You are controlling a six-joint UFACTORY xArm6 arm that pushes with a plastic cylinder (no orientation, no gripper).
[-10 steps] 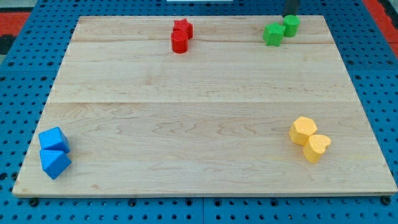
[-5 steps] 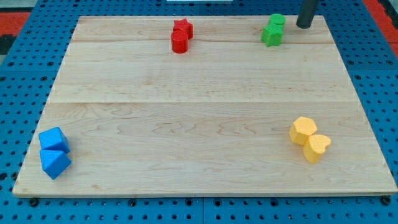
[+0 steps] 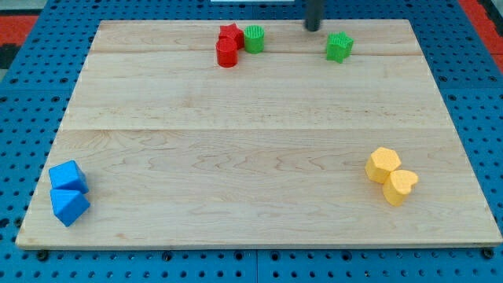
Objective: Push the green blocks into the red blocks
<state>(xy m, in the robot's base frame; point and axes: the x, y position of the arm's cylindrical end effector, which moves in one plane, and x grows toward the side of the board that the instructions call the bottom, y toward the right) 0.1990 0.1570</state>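
A green cylinder (image 3: 254, 38) sits at the view's top, touching or almost touching the red star (image 3: 231, 34). A red cylinder (image 3: 227, 53) sits just below the red star. A green star block (image 3: 339, 46) stands alone at the top right. My tip (image 3: 313, 29) is at the top edge of the board, between the two green blocks, closer to the green star and a little above and left of it, touching neither.
A blue cube (image 3: 67, 177) and a blue wedge-like block (image 3: 70, 205) sit at the bottom left. A yellow hexagon (image 3: 383, 165) and a yellow heart (image 3: 401, 187) sit at the lower right. The wooden board (image 3: 251, 141) lies on a blue pegboard.
The green cylinder has slid left along the top from beside the green star to the red star. My tip has moved left from the board's top right. The green star shifted slightly.
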